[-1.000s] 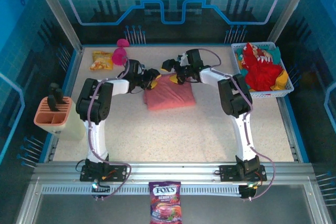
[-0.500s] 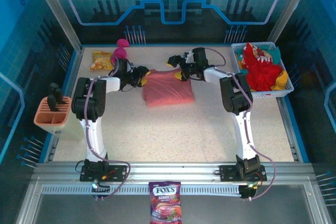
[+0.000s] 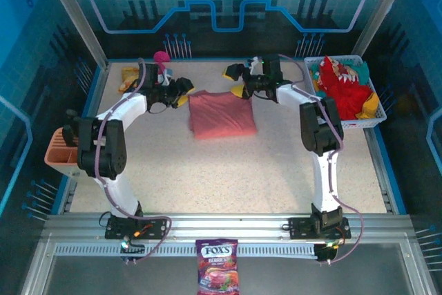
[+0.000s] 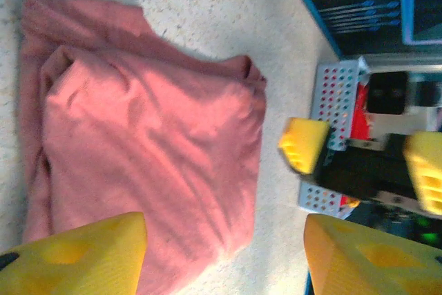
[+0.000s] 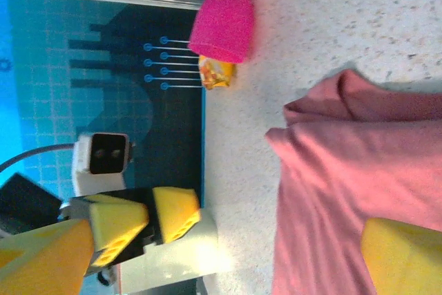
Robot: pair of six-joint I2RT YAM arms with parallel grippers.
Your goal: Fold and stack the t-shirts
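Two arms reach in with one folded tee between them. The salmon-pink t-shirt (image 3: 222,115) lies flat on the tabletop (image 3: 228,177) toward the far side. It's folded into a rough rectangle, with a bit of a lower layer peeking out along one edge.

The left arm (image 3: 124,110) comes in from the left, and the left jaws sit just beside the shirt's far left corner, spread apart with nothing between them. They're raised well clear of the cloth. The right arm (image 3: 307,101) comes in from the other side. The right jaws hang near the far right corner, wide apart and empty too. The yellow pads (image 4: 76,257) of each arm look across the shirt at the other's.

The red t-shirt (image 3: 340,91) with white print is bunched up in the white basket (image 3: 356,124) at the far right, well apart from the pink one. A magenta goblet (image 3: 161,59) and a snack packet (image 3: 128,74) sit in the far left corner, behind the left arm.
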